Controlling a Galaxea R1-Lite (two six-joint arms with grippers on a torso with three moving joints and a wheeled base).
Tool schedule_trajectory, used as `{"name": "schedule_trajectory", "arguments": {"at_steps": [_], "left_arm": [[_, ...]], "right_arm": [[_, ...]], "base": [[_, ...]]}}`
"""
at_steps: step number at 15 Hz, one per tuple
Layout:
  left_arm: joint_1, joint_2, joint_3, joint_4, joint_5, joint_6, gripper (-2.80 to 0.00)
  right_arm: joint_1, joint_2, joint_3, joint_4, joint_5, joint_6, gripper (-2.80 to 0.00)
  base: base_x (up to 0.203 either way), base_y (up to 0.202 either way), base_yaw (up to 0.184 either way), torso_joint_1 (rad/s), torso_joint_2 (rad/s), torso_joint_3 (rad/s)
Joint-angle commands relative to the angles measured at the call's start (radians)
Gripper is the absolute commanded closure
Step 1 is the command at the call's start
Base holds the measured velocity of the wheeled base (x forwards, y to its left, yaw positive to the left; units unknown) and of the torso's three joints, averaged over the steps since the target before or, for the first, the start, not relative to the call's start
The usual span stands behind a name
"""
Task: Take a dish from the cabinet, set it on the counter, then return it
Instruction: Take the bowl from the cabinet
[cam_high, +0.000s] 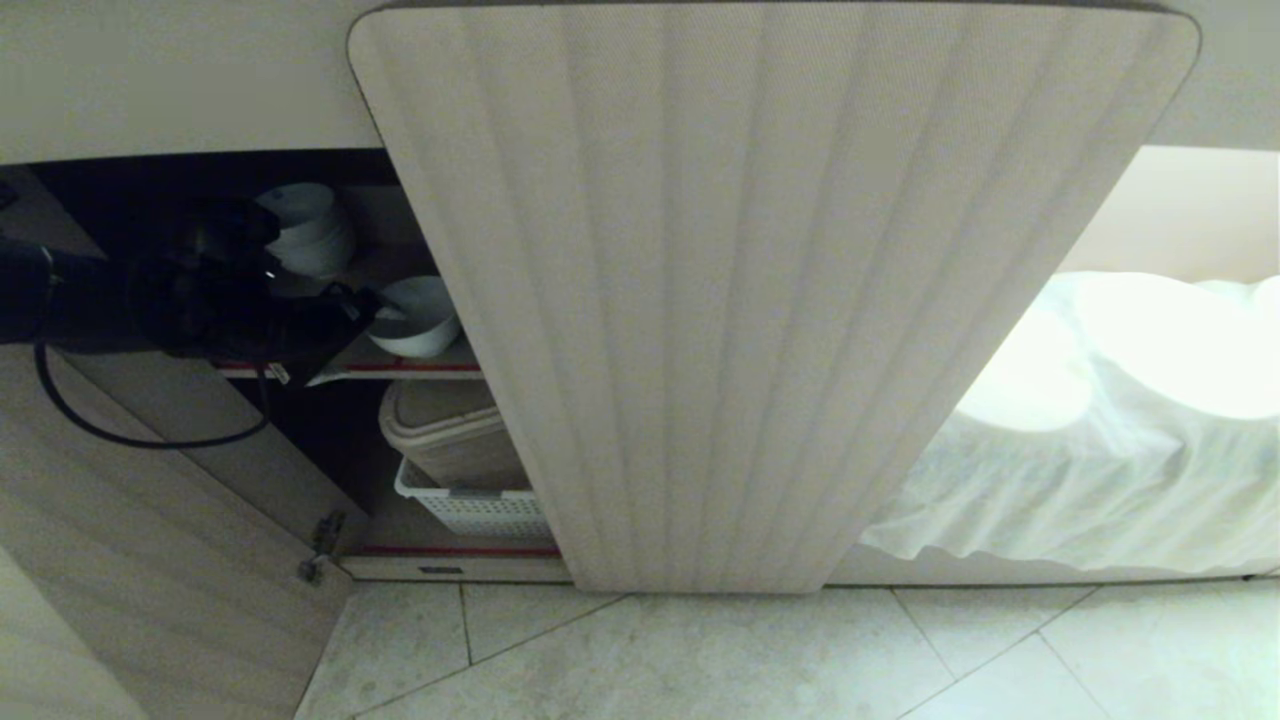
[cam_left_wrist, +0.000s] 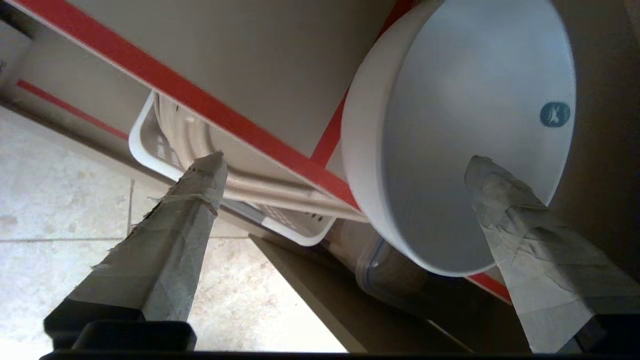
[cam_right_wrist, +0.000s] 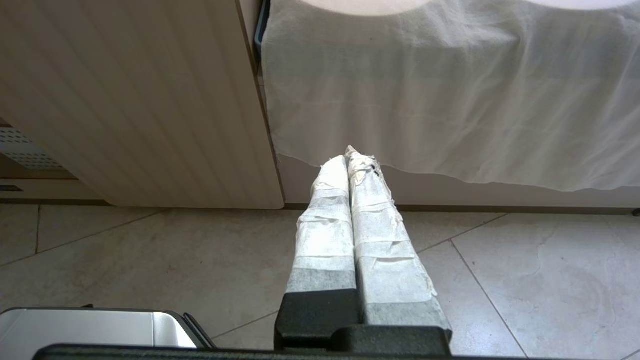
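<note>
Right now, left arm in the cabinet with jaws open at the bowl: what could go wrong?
1. The bowl sits at the red-taped shelf edge; a nudge from the left gripper could tip it off.
2. One finger overlaps the bowl's face, so the jaws may close off-centre.
3. The stacked bowls behind could get bumped.

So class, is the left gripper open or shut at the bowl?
Open. The left gripper has its taped fingers spread wide, one on each side of the white bowl's rim.
</note>
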Motion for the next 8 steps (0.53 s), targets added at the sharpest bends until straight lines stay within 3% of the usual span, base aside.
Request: {"name": "schedule_trajectory", "arguments": {"at_steps": [1, 8], "left_arm": [[-0.001, 0.008, -0.006, 0.005, 0.001, -0.004, -2.8], [-0.008, 0.036, -0.118, 0.095, 0.014, 0.006, -2.8]], "right_arm": [[0.001, 0.0, 0.0, 0.0, 0.0, 0.0, 0.0], [0.0, 0.0, 0.0, 0.0, 0.0, 0.0, 0.0]], "base": [[0.0, 0.0, 0.0, 0.0, 0.0, 0.0], [0.0, 0.0, 0.0, 0.0, 0.0, 0.0]]}}
